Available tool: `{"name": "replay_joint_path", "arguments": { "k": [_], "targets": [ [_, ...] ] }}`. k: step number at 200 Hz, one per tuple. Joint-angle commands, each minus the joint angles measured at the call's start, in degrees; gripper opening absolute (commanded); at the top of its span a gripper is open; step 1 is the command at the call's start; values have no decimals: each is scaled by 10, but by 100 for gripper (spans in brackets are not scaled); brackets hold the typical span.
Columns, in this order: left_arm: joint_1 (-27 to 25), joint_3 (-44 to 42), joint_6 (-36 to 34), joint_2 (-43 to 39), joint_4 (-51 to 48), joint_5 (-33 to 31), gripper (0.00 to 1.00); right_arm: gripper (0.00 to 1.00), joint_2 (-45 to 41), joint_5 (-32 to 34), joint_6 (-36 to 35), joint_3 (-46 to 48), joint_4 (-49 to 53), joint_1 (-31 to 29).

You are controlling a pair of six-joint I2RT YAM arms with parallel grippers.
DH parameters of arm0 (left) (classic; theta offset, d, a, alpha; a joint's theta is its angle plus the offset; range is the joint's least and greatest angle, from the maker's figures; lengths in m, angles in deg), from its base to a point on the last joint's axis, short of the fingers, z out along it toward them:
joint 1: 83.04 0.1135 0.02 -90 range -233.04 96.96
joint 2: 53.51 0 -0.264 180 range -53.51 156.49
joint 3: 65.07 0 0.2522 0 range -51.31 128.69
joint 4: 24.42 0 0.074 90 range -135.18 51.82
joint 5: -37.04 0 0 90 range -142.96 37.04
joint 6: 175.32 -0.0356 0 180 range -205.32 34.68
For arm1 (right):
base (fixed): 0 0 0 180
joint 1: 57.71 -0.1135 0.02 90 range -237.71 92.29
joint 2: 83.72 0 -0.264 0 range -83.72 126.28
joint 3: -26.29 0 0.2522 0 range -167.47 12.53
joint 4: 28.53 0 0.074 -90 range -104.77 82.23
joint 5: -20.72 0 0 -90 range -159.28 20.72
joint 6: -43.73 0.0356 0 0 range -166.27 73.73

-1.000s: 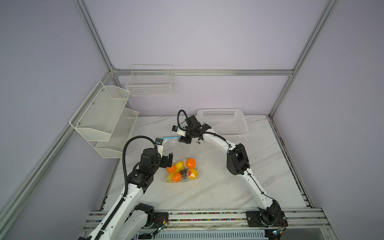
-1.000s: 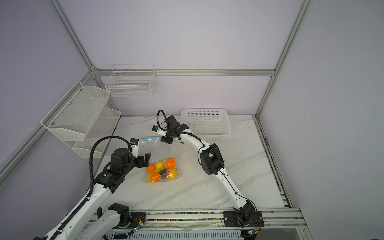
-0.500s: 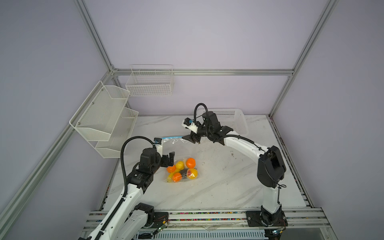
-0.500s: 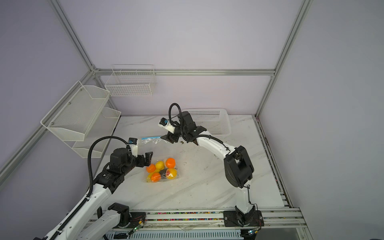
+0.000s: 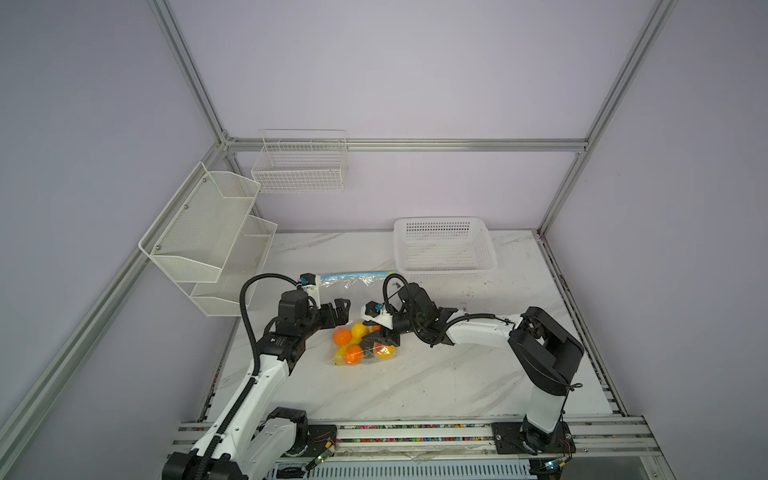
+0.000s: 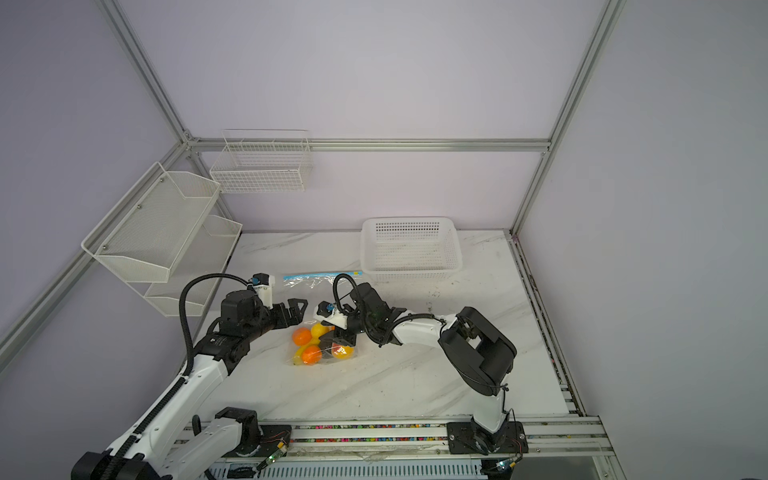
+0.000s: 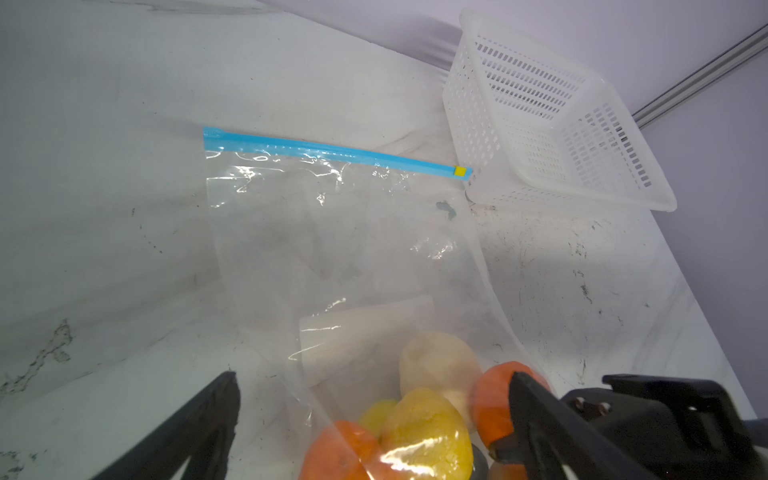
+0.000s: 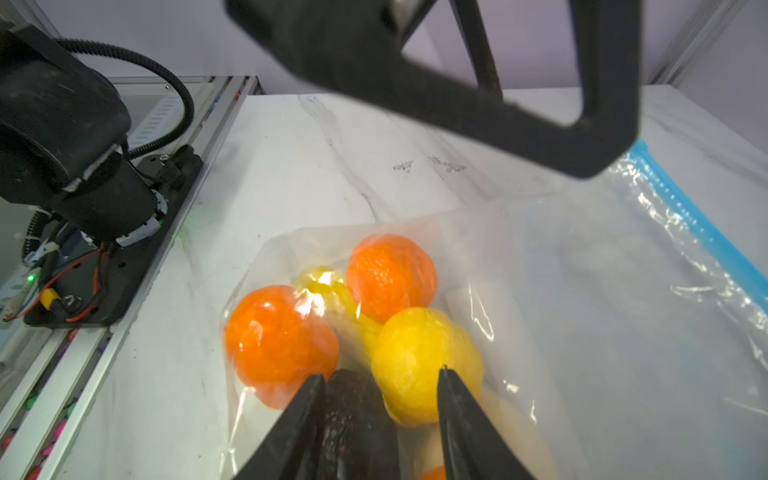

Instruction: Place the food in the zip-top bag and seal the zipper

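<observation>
The zip-top bag (image 5: 353,291) (image 7: 332,232) lies flat on the table. Its light-blue zipper (image 5: 357,275) (image 7: 332,151) runs along the far edge, with the yellow tab (image 7: 460,171) at the end beside the basket. The food (image 5: 353,345) is bunched inside the near end: tangerines (image 8: 390,276), a yellow fruit (image 8: 419,353), a dark lump (image 8: 353,403) and a cream bulb (image 7: 440,361). My right gripper (image 5: 380,338) (image 8: 381,372) hangs over the food, jaws apart astride the lump and yellow fruit. My left gripper (image 5: 340,313) (image 7: 374,376) stands wide open just left of the food.
A white perforated basket (image 5: 444,274) (image 7: 519,83) stands at the back right, touching the bag's tab corner. White mesh shelves (image 5: 208,232) and a wire basket (image 5: 301,166) hang on the left and back walls.
My right gripper has left the zipper strip at the back and swung forward over the food, its jaws narrower. The left arm has shifted slightly and turned its gripper.
</observation>
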Motion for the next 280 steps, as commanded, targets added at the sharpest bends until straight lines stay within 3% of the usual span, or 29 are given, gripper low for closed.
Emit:
{"name": "replay_joint_path", "arguments": {
  "k": [1, 86, 126, 157, 225, 246, 280],
  "targets": [
    [4, 25, 16, -5, 23, 26, 100, 48, 18, 19, 2, -2, -41, 1],
    [8, 21, 9, -14, 17, 22, 100, 67, 88, 26, -7, -69, -35, 2],
    [8, 22, 12, -26, 9, 45, 100, 69, 29, 10, -7, -66, -30, 4],
    [8, 10, 23, -33, 19, 126, 100, 69, -22, 7, 14, -34, -49, 9],
    [8, -22, 32, -47, 54, 126, 100, 69, -106, 59, 52, 95, -98, 9],
    [8, -15, 4, -49, 44, 87, 100, 70, -154, 95, 60, 124, -104, 23],
    [8, 3, -41, -34, 43, -52, 100, 72, -221, 169, 119, 174, -130, 89]
  ]
}}
